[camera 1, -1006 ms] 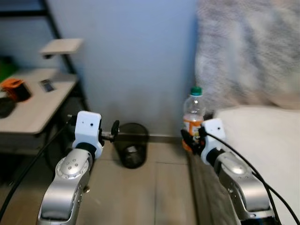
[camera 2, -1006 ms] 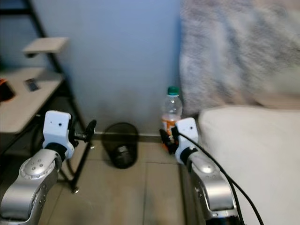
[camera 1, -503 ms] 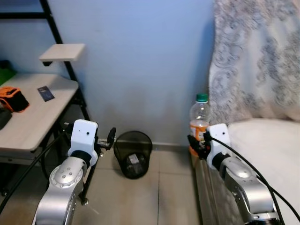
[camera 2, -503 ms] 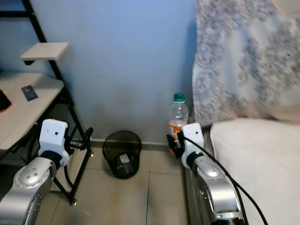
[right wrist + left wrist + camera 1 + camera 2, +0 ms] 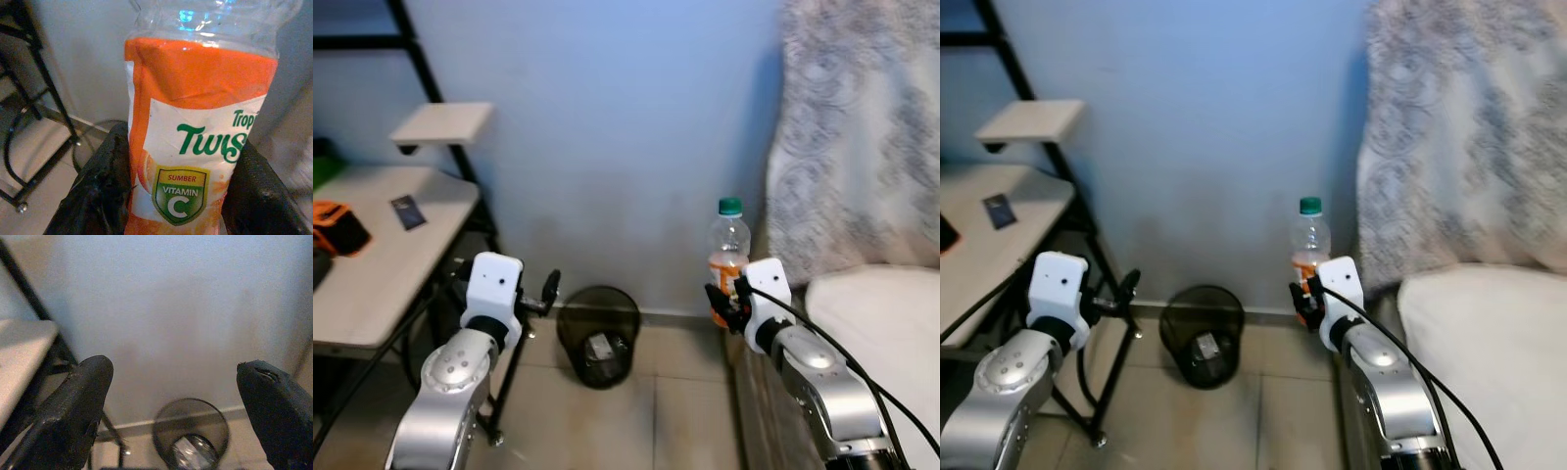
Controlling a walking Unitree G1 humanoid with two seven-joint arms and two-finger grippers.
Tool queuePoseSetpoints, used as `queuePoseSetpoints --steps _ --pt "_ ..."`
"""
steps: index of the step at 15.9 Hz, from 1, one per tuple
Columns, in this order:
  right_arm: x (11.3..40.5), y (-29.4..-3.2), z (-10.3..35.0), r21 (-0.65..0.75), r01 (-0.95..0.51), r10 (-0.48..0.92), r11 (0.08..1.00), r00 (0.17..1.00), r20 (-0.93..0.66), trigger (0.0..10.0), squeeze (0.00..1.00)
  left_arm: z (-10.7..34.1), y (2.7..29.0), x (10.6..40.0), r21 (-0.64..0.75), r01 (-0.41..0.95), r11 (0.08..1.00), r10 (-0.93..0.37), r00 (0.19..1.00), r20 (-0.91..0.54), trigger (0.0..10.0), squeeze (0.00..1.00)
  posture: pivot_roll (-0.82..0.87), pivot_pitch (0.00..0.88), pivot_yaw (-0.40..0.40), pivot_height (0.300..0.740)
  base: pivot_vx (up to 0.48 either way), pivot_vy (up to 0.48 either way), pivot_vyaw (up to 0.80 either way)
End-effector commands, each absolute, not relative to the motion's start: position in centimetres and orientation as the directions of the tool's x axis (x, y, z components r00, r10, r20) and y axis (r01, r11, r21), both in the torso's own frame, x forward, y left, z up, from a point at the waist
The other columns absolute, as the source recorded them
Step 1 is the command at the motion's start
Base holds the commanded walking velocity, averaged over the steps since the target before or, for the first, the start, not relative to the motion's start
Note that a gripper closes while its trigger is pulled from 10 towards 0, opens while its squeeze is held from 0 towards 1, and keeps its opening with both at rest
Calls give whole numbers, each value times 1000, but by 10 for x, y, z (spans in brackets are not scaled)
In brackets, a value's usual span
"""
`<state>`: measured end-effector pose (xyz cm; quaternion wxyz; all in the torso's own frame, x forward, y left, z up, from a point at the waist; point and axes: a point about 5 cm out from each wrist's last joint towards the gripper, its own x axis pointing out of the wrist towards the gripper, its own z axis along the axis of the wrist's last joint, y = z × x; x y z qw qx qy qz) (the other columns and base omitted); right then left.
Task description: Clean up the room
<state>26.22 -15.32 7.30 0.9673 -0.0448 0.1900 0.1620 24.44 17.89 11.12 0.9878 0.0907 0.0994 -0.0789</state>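
Note:
My right gripper point(image 5: 722, 304) is shut on a clear plastic bottle point(image 5: 728, 251) with an orange label and a green cap, held upright beside the bed. In the right wrist view the bottle point(image 5: 198, 137) stands between both black fingers point(image 5: 105, 186). A black mesh waste bin point(image 5: 598, 335) stands on the floor against the blue wall, left of the bottle, with a scrap of litter inside. My left gripper point(image 5: 551, 290) is raised and open, just left of and above the bin; the left wrist view looks past its fingertips point(image 5: 85, 396) down at the bin point(image 5: 191, 433).
A light wooden desk point(image 5: 372, 264) on a black frame stands at the left, carrying an orange-and-black object point(image 5: 335, 225) and a small dark card point(image 5: 408, 211). A small shelf point(image 5: 442, 122) juts above it. A white bed point(image 5: 891, 323) and patterned curtain point(image 5: 862, 137) are at the right. Floor is tiled.
The camera has shifted, so the whole scene drifts and the bin now sits a little lower in view. Both arms have moved a little lower and sideways, the bottle still in my right gripper.

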Motion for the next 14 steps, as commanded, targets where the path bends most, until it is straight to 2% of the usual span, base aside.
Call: queuePoseSetpoints --steps 1,4,14 --pt "265 -140 79 -22 -374 344 927 872 -349 10000 0 113 188 245 177 152 972 -114 971 -208 10000 0 15 0 50 740 319 0 800" --pt "265 -138 78 -29 -380 347 924 870 -350 10000 0 113 187 246 172 156 973 -119 971 -210 10000 0 17 0 50 740 321 0 800" --pt "264 -140 69 -53 -370 318 928 857 -404 10000 0 112 184 246 165 177 970 -138 966 -219 10000 0 21 0 48 740 323 0 0"
